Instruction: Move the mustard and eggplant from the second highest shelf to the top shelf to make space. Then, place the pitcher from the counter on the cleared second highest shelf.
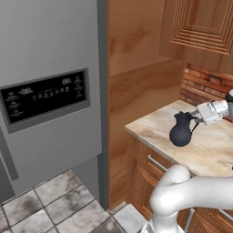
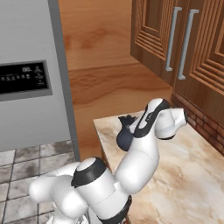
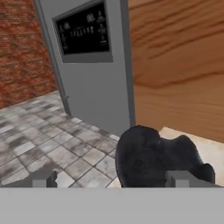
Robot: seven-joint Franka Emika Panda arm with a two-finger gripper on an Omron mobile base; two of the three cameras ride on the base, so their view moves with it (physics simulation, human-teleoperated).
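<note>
One dark pitcher (image 1: pixel 182 130) stands on the counter (image 1: pixel 214 150) in the left base view, close to the front corner. It stands up straight, so its long side runs up and down. Its round belly is at the bottom and its narrow neck and flared rim are at the top. Its handle sticks out to the right, toward the gripper (image 1: pixel 197 117), which sits just beside the handle at neck height. I cannot see inside the pitcher from here. A grey fridge door (image 1: pixel 50 100) with a black panel is shut on the left.

From the right base view, the white arm covers the right side of the pitcher (image 2: pixel 125 135). The rest of its dark belly and rim peeks out on the left of the arm, near the counter (image 2: pixel 192 175) edge.

In the hand view, the pitcher (image 3: pixel 153 159) is very close and low. The fingertips (image 3: pixel 43 179) stand wide apart. The right one is in front of the pitcher. The jaws are wide open and hold nothing.
</note>
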